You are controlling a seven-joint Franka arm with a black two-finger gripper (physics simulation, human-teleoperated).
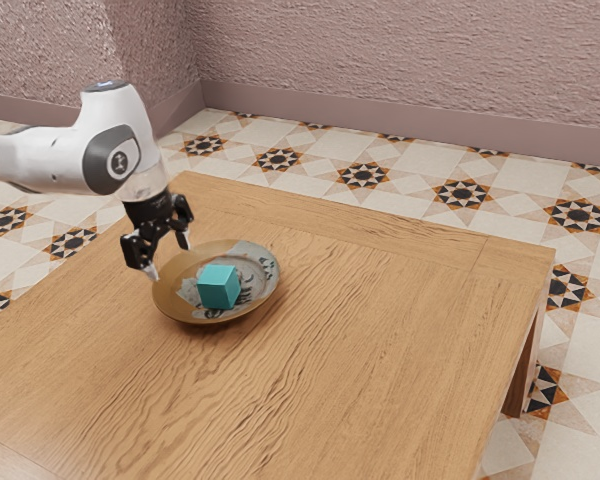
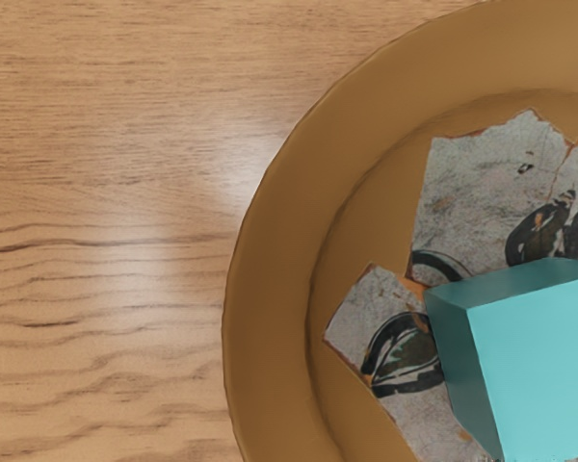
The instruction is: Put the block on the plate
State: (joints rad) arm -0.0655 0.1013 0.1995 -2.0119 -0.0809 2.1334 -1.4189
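My gripper [image 1: 168,250] is open above the plate's rim, on the exterior view's left, with nothing between its spread fingers. A teal block [image 1: 218,287] rests on the plate [image 1: 195,313], apart from the gripper. The plate is brown with grey patterned patches and lies on the wooden table. In the wrist view, the teal block [image 2: 535,371] sits inside the brown rim of the plate [image 2: 270,289], over the patterned patches.
The wooden table [image 1: 380,340] extends around the plate, with its far edge and a corner toward the exterior view's right. Patterned floor tiles and a pinkish wall [image 1: 400,60] lie beyond it.
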